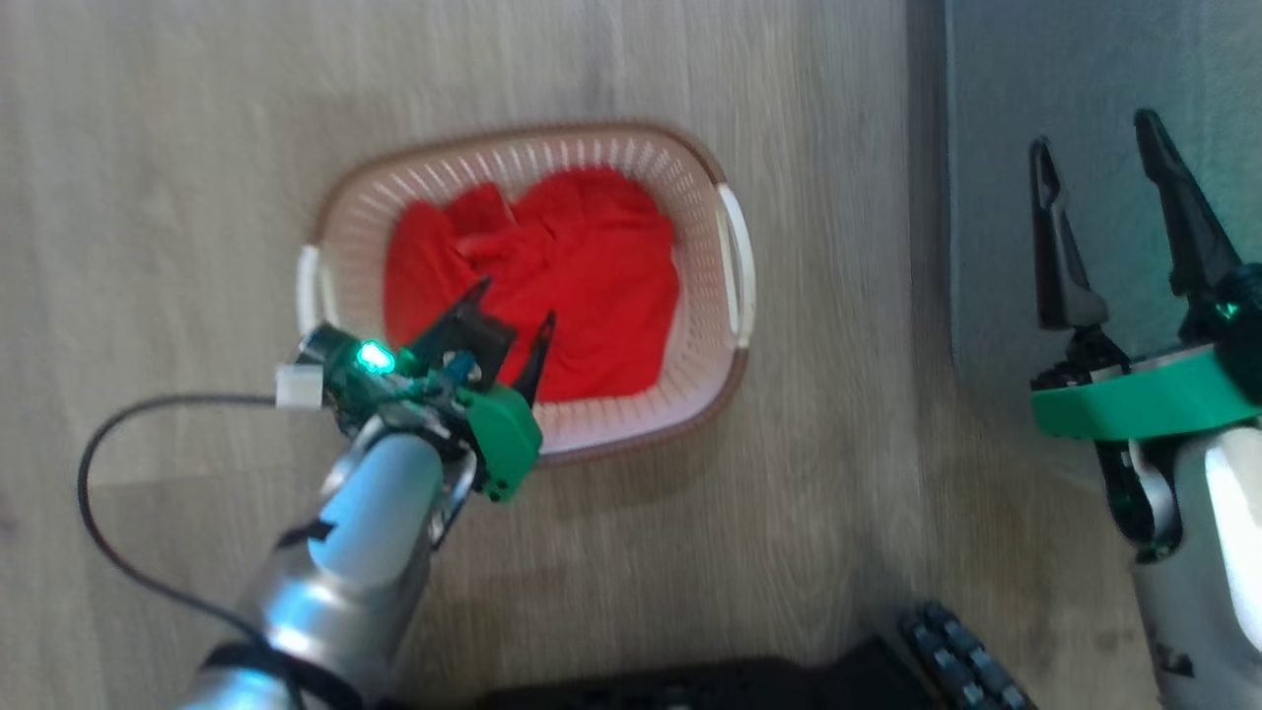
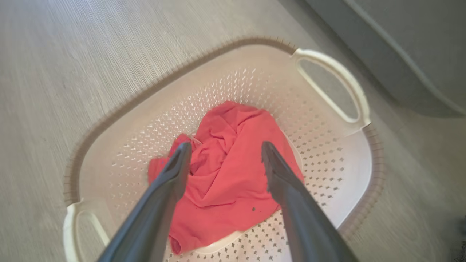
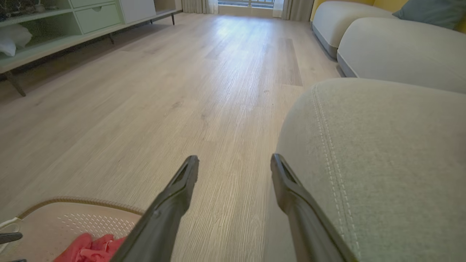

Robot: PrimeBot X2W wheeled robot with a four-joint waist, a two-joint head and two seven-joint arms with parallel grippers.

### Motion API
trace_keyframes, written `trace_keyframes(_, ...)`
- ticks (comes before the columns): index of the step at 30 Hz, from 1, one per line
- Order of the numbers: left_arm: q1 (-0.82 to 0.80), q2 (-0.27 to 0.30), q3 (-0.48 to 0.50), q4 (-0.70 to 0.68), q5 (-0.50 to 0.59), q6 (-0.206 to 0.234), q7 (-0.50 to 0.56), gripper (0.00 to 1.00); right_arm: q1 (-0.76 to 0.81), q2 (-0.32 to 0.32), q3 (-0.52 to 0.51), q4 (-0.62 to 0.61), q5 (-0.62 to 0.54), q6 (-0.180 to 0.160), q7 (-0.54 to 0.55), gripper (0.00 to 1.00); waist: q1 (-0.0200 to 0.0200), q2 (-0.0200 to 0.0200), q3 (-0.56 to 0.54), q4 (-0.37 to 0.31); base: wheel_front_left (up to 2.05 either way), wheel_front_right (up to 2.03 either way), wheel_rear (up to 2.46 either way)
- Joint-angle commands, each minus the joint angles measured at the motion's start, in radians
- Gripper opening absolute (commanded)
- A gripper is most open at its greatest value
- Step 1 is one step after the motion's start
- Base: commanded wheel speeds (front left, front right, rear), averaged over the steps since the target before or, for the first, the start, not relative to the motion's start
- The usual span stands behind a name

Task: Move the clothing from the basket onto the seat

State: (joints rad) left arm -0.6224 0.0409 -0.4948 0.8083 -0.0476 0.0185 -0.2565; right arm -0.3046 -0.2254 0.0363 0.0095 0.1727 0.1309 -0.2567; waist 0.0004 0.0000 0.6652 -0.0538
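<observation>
The red clothing point(image 1: 552, 276) lies crumpled inside the cream basket point(image 1: 690, 177) on the wooden floor. My left gripper point(image 1: 515, 311) hangs open over the basket's near side, its fingers pointing down at the fabric without touching it. In the left wrist view the clothing point(image 2: 229, 174) sits between and beyond the two open fingers of the left gripper point(image 2: 225, 153), inside the perforated basket point(image 2: 327, 153). My right gripper point(image 1: 1094, 168) is open and empty over the edge of the grey seat point(image 1: 1085, 79). In the right wrist view this right gripper point(image 3: 235, 163) points along the floor beside the seat point(image 3: 393, 153).
A black cable point(image 1: 108, 493) loops from my left wrist over the floor. My dark base point(image 1: 769, 680) shows at the bottom. More pale sofa cushions point(image 3: 397, 51) and a low green cabinet point(image 3: 72, 22) stand farther off, with wooden floor point(image 3: 182, 91) between them.
</observation>
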Motion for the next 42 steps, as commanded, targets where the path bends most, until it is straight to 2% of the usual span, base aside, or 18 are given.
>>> trace_keyframes(1, -0.017, 0.010, 0.009, 0.017, 0.015, -0.006, -0.005, 1.00, -0.001, -0.003, 0.021, -0.041, -0.003, 0.000, -0.005, 1.00, -0.0004, 0.0000, 0.105, -0.058, 0.00, 0.00, 0.00)
trace_keyframes(8, -0.153, 0.027, -0.020, 0.207, 0.051, -0.019, -0.005, 1.00, -0.038, 0.030, 0.061, -0.080, 0.003, 0.000, -0.005, 1.00, -0.0004, 0.0000, 0.213, -0.109, 0.00, 0.00, 0.00)
trace_keyframes(18, -0.338, 0.046, -0.034, 0.425, 0.068, 0.025, -0.004, 1.00, -0.080, 0.079, 0.097, -0.118, -0.012, 0.000, -0.005, 1.00, -0.0004, 0.0000, 0.341, -0.177, 0.00, 0.00, 0.00)
trace_keyframes(20, -0.375, 0.056, -0.038, 0.444, 0.073, 0.037, 0.004, 1.00, -0.084, 0.091, 0.100, -0.121, -0.001, 0.000, -0.005, 1.00, -0.0004, 0.0000, 0.362, -0.187, 0.00, 0.00, 0.00)
trace_keyframes(24, -0.425, 0.069, -0.062, 0.466, 0.089, 0.024, 0.043, 1.00, -0.086, 0.098, 0.110, -0.123, 0.000, 0.000, -0.005, 1.00, -0.0004, 0.0000, 0.382, -0.197, 0.00, 0.00, 0.00)
trace_keyframes(38, -0.456, 0.105, -0.093, 0.482, 0.085, 0.011, 0.302, 1.00, -0.067, 0.108, 0.135, -0.130, -0.024, 0.000, -0.005, 1.00, -0.0004, 0.0000, 0.400, -0.219, 0.00, 0.00, 0.00)
trace_keyframes(39, -0.452, 0.106, -0.091, 0.482, 0.080, 0.007, 0.325, 0.91, -0.066, 0.109, 0.136, -0.131, -0.026, 0.000, -0.005, 1.00, -0.0004, 0.0000, 0.401, -0.218, 0.00, 0.00, 0.00)
trace_keyframes(40, -0.447, 0.108, -0.087, 0.482, 0.072, -0.002, 0.349, 0.43, -0.066, 0.110, 0.136, -0.131, -0.026, 0.000, -0.005, 1.00, -0.0004, 0.0000, 0.402, -0.218, 0.00, 0.00, 0.00)
trace_keyframes(41, -0.444, 0.108, -0.086, 0.482, 0.066, -0.019, 0.371, 0.00, -0.067, 0.110, 0.136, -0.132, -0.027, 0.000, -0.005, 1.00, -0.0004, 0.0000, 0.402, -0.217, 0.00, 0.00, 0.00)
trace_keyframes(42, -0.442, 0.107, -0.083, 0.482, 0.057, -0.031, 0.386, 0.00, -0.068, 0.111, 0.135, -0.132, -0.026, 0.000, -0.005, 1.00, -0.0004, 0.0000, 0.403, -0.215, 0.00, 0.00, 0.00)
